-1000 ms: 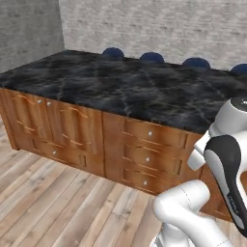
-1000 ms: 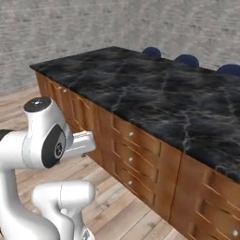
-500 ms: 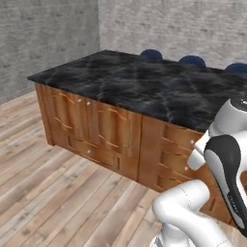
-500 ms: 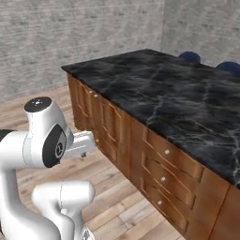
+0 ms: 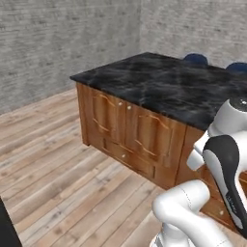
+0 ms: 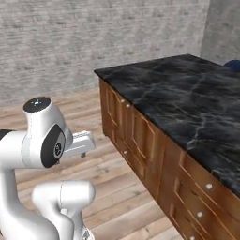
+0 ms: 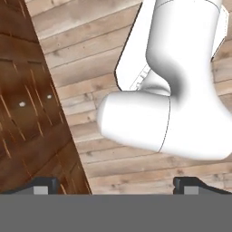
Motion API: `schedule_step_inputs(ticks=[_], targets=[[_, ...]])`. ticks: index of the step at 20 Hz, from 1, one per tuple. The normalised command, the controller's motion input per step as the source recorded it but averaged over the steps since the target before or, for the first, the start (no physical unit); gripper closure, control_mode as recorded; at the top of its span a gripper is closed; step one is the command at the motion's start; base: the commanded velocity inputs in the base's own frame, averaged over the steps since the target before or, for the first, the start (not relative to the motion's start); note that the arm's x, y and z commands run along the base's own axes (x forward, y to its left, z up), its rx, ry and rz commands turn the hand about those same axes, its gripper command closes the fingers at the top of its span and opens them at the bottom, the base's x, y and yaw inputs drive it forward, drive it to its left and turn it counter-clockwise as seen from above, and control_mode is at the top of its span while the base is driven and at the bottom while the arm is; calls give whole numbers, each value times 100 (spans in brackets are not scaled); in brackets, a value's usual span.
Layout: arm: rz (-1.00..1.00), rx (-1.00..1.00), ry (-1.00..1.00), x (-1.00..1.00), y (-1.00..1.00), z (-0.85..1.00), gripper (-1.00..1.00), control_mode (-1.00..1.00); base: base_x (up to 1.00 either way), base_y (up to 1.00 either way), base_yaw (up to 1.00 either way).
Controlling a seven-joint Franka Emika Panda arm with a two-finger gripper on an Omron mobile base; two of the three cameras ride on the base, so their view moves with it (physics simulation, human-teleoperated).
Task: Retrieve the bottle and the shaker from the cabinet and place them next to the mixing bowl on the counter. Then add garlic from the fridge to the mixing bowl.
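Nearest to the cameras, the white arm (image 6: 44, 140) was folded low above its base. In the hand view, the claw (image 7: 115, 185) pointed down at the wooden plank floor (image 7: 86, 50), and its two dark fingertips (image 7: 43, 185) stood far apart at the bottom edge, so the claw was spread wide and held nothing.

Just to the left of the fingertips in that view was a reddish-brown wooden panel with two small pale knobs (image 7: 21, 104).

Further away, the floor (image 5: 43, 159) of pale wooden planks stretched to the left of the robot in the left base view. On the right stood a kitchen island with reddish-brown wooden doors (image 5: 144, 135) and drawers (image 6: 201, 197) with small round knobs.

On top of the island lay the black marble tabletop (image 6: 187, 98) with thin pale veins.

At the far side of the tabletop, the dark blue tops of stools (image 5: 195, 58) rose just above its edge. Behind everything stood a grey brick wall (image 6: 84, 42).
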Motion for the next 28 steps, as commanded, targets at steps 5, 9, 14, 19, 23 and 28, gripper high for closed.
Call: schedule_step_inputs(ticks=[5, 9, 14, 19, 23, 28], targets=[[0, 0, 0, 0, 0, 0, -100, 100, 75, 0, 30], [0, 0, 0, 0, 0, 0, -100, 100, 74, 0, 27], [0, 0, 0, 0, 0, 0, -100, 100, 61, 0, 39], [0, 0, 0, 0, 0, 0, -100, 100, 48, -9, 52], [0, 0, 0, 0, 0, 0, -100, 100, 46, -17, 51], [0, 0, 0, 0, 0, 0, -100, 100, 49, -17, 50]])
